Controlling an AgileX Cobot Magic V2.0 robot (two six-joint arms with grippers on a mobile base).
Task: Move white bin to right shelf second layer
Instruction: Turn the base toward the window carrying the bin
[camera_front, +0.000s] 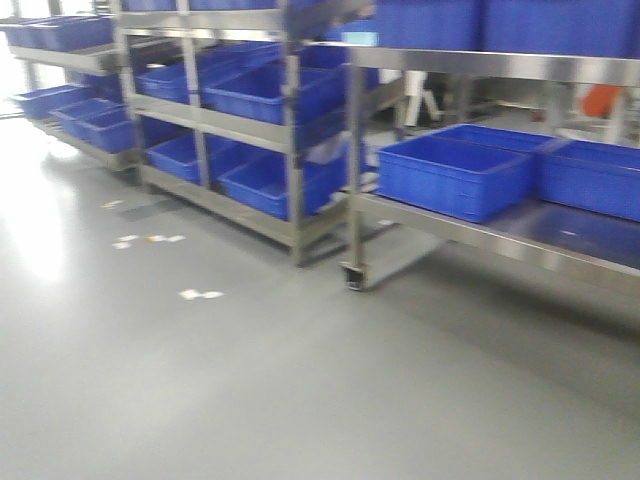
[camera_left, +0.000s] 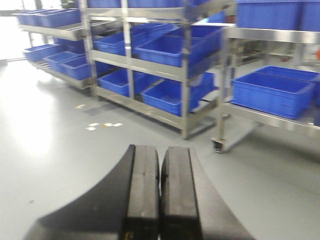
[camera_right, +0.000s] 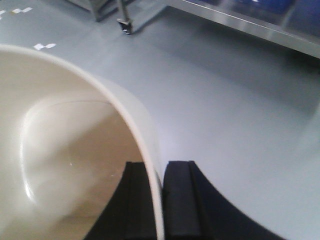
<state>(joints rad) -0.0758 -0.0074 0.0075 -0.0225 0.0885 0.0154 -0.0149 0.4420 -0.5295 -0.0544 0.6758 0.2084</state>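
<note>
On our right, the right gripper (camera_right: 161, 192) pinches the white bin (camera_right: 60, 150) by its wall; it seems light, stiff, slippery. Our left gripper (camera_left: 160, 195) is squeezed together.

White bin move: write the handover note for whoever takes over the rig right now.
Left gripper: shut, empty.
Right gripper: shut on the white bin, one finger inside its wall and one outside.
Right shelf: ahead across open floor, with blue crates on the levels in view; the bin is not on it.
Done: bin grasped.
Left: get up to the shelf, set the bin on the second layer where there is room between crates, release.
</note>
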